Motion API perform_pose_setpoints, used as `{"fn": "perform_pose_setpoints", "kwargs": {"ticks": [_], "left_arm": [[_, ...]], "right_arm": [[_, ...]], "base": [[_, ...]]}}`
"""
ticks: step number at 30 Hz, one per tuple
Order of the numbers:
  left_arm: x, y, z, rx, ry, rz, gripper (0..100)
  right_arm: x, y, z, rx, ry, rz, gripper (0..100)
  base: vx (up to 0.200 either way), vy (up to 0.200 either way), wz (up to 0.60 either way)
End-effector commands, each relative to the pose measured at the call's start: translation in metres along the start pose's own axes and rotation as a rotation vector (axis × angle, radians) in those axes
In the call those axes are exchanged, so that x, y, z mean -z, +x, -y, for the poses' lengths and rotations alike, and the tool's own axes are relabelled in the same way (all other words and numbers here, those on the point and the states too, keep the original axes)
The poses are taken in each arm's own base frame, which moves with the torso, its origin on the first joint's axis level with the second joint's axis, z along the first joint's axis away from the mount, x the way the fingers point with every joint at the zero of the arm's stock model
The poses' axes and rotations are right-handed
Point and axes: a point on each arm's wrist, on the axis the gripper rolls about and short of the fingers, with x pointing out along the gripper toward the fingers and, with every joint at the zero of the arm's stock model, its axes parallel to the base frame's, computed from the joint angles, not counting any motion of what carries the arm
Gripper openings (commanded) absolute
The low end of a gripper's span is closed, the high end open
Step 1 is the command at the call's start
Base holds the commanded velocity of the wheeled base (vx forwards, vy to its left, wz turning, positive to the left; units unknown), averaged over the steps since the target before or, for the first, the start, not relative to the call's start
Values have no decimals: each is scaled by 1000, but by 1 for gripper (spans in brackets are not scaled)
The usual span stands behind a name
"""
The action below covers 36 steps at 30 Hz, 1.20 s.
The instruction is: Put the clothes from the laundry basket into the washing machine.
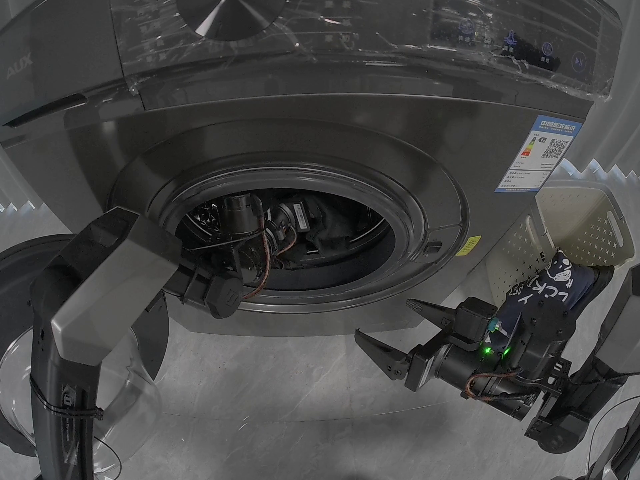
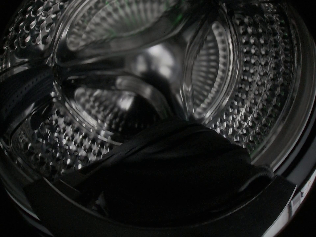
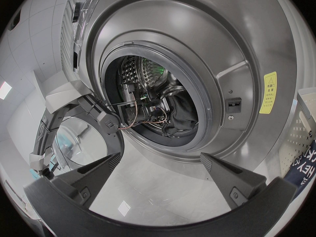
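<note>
Dark cloth is lying in two places: one garment (image 2: 171, 168) in the washing machine drum (image 2: 263, 66), centre; one printed garment (image 1: 560, 281) in the laundry basket (image 1: 587, 221), right. Left gripper (image 1: 297, 216) is sitting inside the drum, grip untellable; right gripper (image 1: 384, 317), lower right, is hanging with fingers (image 1: 381, 353) apart.

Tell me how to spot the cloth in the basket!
Find the grey washing machine. On its right stands a white laundry basket. The cloth hangs over its rim: dark blue with white letters, unlike the black garment in the drum.
</note>
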Motion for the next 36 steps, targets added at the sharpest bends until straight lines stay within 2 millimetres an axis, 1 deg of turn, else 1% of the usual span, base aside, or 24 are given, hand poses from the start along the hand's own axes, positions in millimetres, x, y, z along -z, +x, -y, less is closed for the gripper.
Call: {"fn": "perform_pose_setpoints", "kwargs": {"ticks": [1,4,5,7,11,14,15,18,22,25,26,29,34,36], "left_arm": [[-3,-25,15,41,-1,-111,100],[13,-29,17,62,7,-184,100],[13,-29,17,62,7,-184,100],[25,-25,17,62,12,-212,100],[32,-18,16,57,15,-225,100],[38,-7,11,48,21,-221,100],[37,-5,12,49,20,-213,0],[35,-1,15,56,13,-196,0],[41,4,17,62,8,-180,0],[35,15,15,44,-3,-124,0],[30,21,11,8,-16,-84,0],[22,29,3,-37,-33,-25,0],[8,33,-5,-59,-40,30,0],[6,34,-8,-66,-40,33,0]], "right_arm": [[2,1,-1,-3,0,-7,100],[3,2,-1,-4,-2,-12,100],[3,2,-1,-4,-2,-12,100],[5,2,-3,-11,-1,-16,100],[4,2,-3,-11,-1,-14,100],[4,2,-4,-14,-1,-15,100],[4,2,-4,-14,-1,-15,100],[4,2,-4,-15,-1,-13,100],[4,2,-4,-15,-1,-13,100],[4,3,-4,-15,-1,-13,100],[4,2,-4,-14,-1,-15,100],[5,3,-4,-14,-1,-15,100],[4,4,-4,-17,1,-9,100],[4,4,-4,-17,1,-9,100]], "base": [[0,0,0],[0,0,0],[0,0,0],[0,0,0],[0,0,0],[0,0,0],[0,0,0],[0,0,0],[0,0,0],[0,0,0],[0,0,0],[0,0,0],[0,0,0],[0,0,0]]}}
